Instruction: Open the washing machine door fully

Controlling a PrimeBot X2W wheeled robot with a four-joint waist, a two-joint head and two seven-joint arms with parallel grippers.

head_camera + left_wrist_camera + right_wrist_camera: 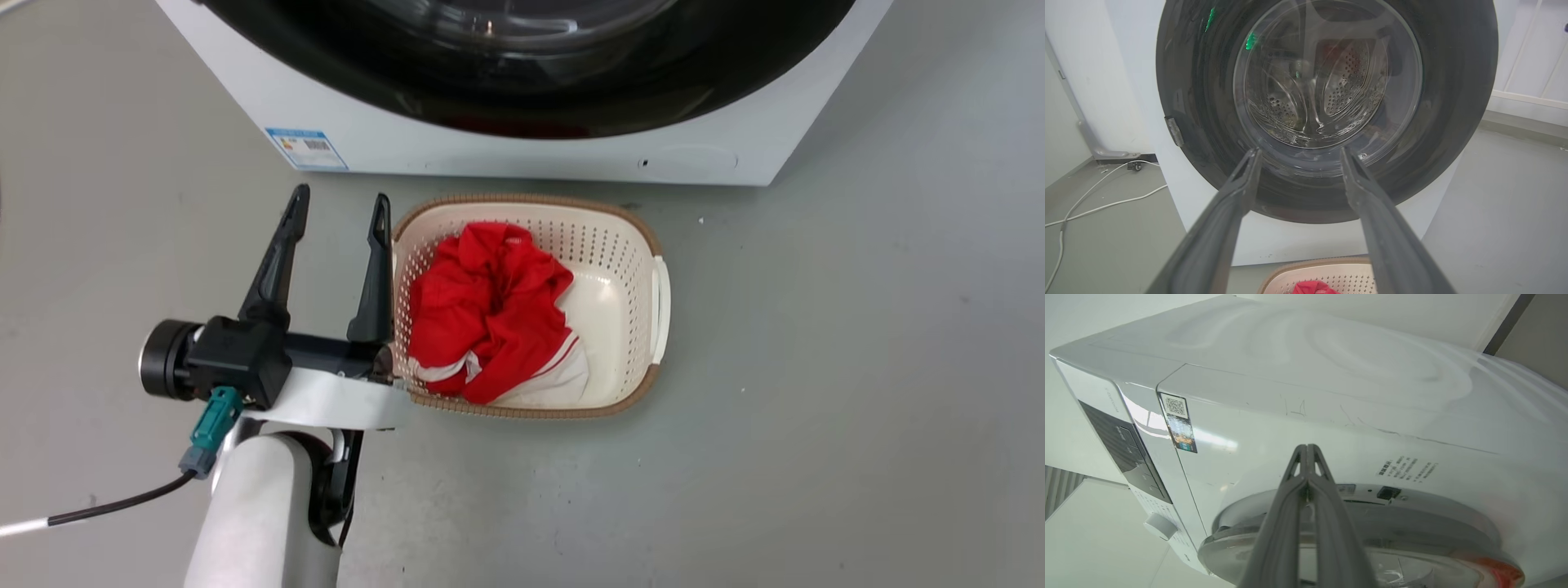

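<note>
Laundry basket (522, 201) with red garment (490, 310) before washing machine (490, 151); left gripper (340, 198) spread, right gripper (1306, 447) closed; blue label (306, 149) illegible.

No words or numbers could be read. A small blue label (306, 149) with a bar code was stuck low on the front of the washing machine (718, 139), but its print was too small. A sticker (1179, 422) with a square code was seen near the machine's top edge. Lines of tiny dark print (1406, 467) were too blurred to be made out.
</note>
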